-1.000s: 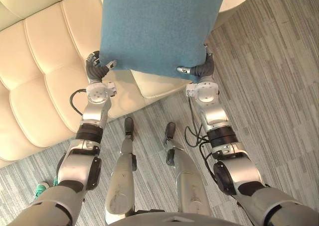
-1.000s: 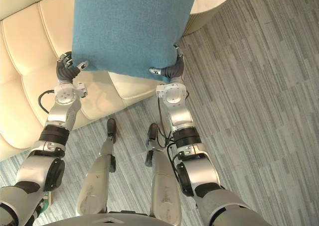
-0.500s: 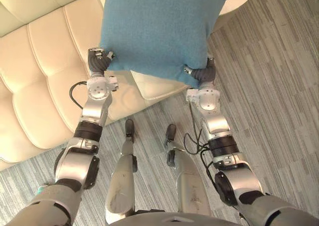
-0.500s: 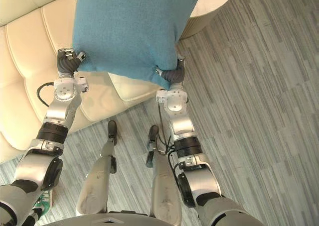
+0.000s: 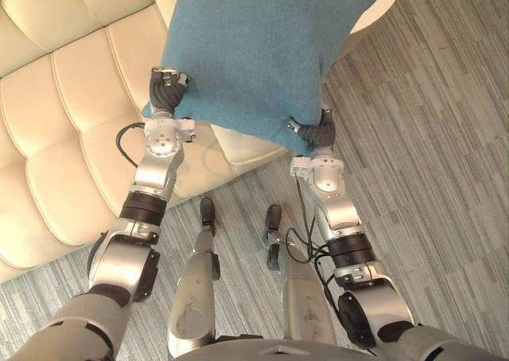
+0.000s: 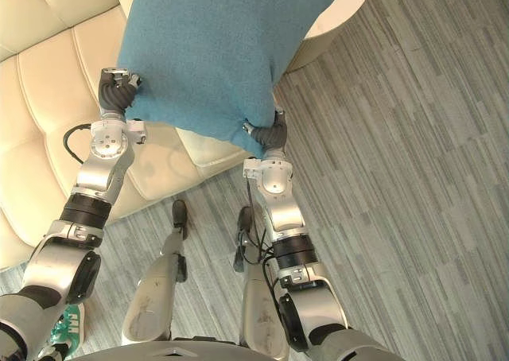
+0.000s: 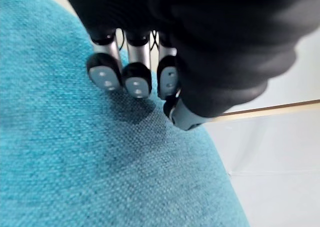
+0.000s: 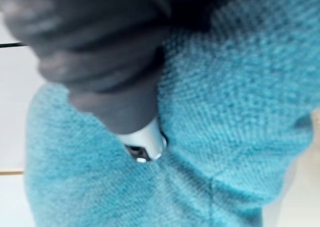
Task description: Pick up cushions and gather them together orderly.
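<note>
Plainly, the left hand (image 5: 165, 95) is curled on one lower corner of the blue cushion (image 5: 254, 51), fingers (image 7: 125, 77) pressed into the weave. The right hand (image 5: 315, 130) is pinched on the other corner, where the cloth is bunched. The blue cushion is held in the air above the sofa (image 5: 64, 138) edge. It is judged light, soft and floppy, its weave unlikely to slip; corners are best gripped. What looks like a cream cushion (image 5: 242, 142) is borne on the seat.
</note>
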